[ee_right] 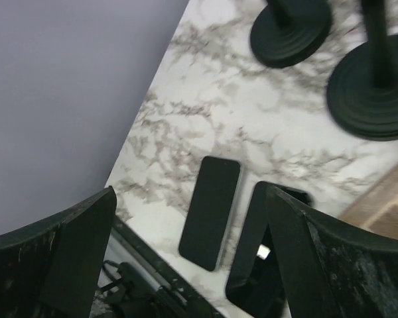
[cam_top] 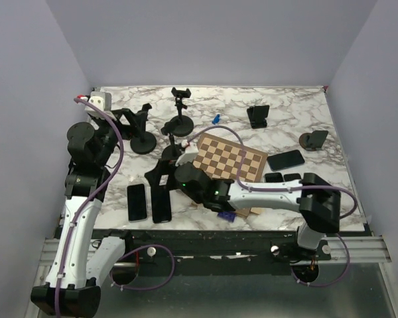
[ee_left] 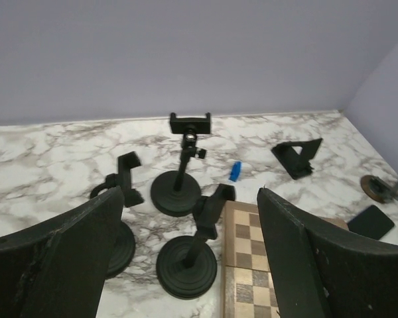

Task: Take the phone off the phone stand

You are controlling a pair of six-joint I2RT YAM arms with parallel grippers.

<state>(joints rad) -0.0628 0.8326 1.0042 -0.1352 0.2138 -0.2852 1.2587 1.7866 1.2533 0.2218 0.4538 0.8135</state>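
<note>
1. Black, glass-faced phone (ee_right: 252, 265), flat on the marble table (ee_right: 252, 132) at the lower middle of the right wrist view. Sits well below the spread fingers of the right gripper (ee_right: 191, 195), not pinched. Close beside a second phone (ee_right: 210, 212) on its left.
2. Likely light, stiff and slick: thin rigid slab, glossy face with a small white glint, rounded corners. Probably fragile at the screen, so best taken by the two long edges rather than the faces.
3. Lying flat, offers little edge to get under; seems a harder pick than from a cradle.
4. Left gripper (ee_left: 189, 195) spread wide too, holding nothing, facing the stands.
5. Tall stand (ee_left: 179, 192): ribbed round matte base, slim pole, clamp on top with no phone in it. Front stand (ee_left: 186, 268) likewise bare, head tilted.
6. Smooth white marble with grey veins; wooden chessboard (ee_left: 239, 278) at the lower middle of the left wrist view.
</note>
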